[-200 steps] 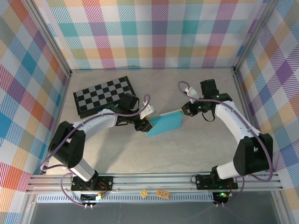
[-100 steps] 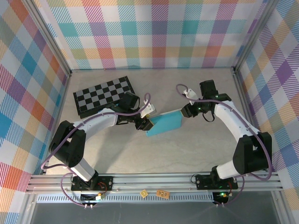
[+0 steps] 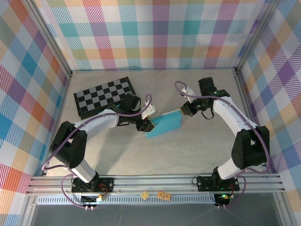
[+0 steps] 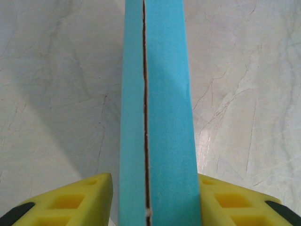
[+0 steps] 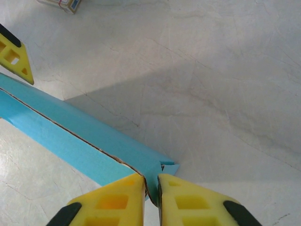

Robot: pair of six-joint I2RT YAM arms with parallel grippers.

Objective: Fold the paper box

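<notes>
The paper box [image 3: 164, 125] is a folded, closed turquoise shape held off flat between both arms near the table's middle. My left gripper [image 3: 146, 126] grips its left end. In the left wrist view the box [image 4: 157, 117] runs away from me, a dark seam down its face, with the left gripper [image 4: 154, 207] part open, a finger on each side of it. My right gripper [image 3: 183, 112] holds the far right end. In the right wrist view the right gripper [image 5: 151, 188] is shut on a thin corner flap of the box [image 5: 70, 134], and one left finger [image 5: 11, 54] shows at the box's other end.
A black-and-white checkered board [image 3: 104, 96] lies at the back left, behind the left arm. A small patterned object [image 5: 61, 4] sits at the top edge of the right wrist view. Plaid walls [image 3: 155, 33] close in the table at the back and both sides.
My right gripper has shifted slightly left and toward the back, nudging the box's right end with it. The left gripper has stayed in place on the box.
</notes>
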